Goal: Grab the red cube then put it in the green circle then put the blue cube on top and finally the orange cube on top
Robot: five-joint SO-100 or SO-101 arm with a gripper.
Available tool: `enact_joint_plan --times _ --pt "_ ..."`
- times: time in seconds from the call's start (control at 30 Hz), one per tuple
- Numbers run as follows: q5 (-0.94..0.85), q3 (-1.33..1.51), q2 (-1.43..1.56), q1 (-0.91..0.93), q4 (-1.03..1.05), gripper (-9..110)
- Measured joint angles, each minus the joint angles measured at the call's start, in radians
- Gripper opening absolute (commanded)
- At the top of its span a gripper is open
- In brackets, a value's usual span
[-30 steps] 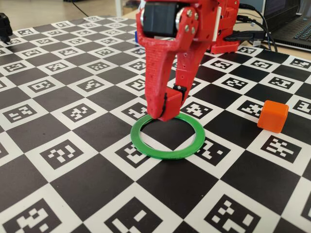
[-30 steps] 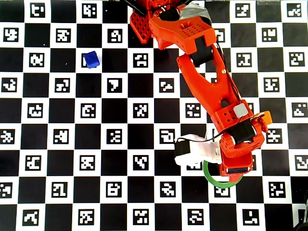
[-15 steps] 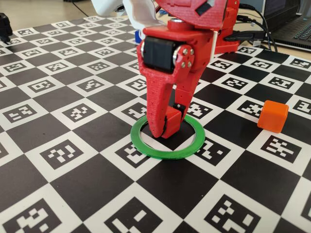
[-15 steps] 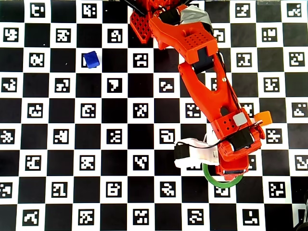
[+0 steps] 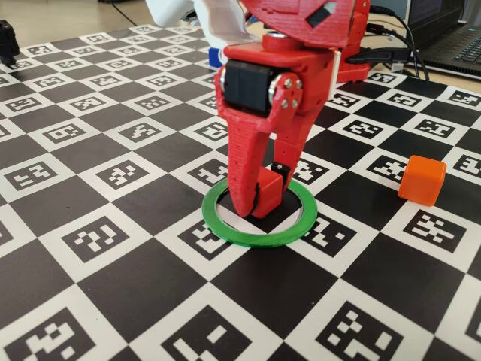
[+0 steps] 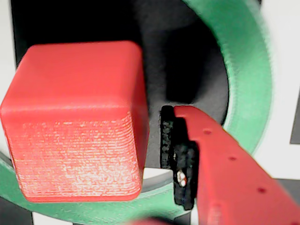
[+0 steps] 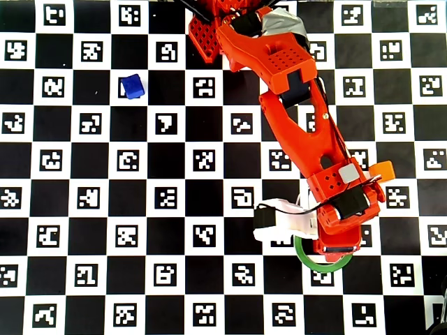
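Inside the ring: the red cube [image 6: 77,122] sits within the green circle [image 5: 259,233], low at the checkerboard surface; whether it fully rests there cannot be told.
Tool: the red tool [image 5: 259,201] points straight down into the ring in the fixed view, its two fingers on either side of the cube.
Tool state: in the wrist view a dark gap separates the cube's side from the black pad of the right-hand finger [image 6: 225,164] — the opposite finger is out of that picture, so whether the tool is pinching or has let go cannot be told.
Ring: flat and bright green, lying on the desk [image 5: 113,301], which is covered by a black-and-white checkerboard of printed markers; in the overhead view only its lower arc [image 7: 321,265] shows beneath the arm.
Orange cube: the orange cube [image 5: 422,180] rests on the desk well to the right of the ring in the fixed view.
Blue cube: the blue cube [image 7: 132,86] lies far off, at upper left in the overhead view — well apart from everything else.
Arm: the red arm [image 7: 300,132] stretches from the top edge down to the ring.
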Motion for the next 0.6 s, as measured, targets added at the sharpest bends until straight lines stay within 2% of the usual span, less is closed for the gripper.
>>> enact_joint_plan --times 0.6 --pt "-0.049 -0.051 0.038 -0.008 0.08 51"
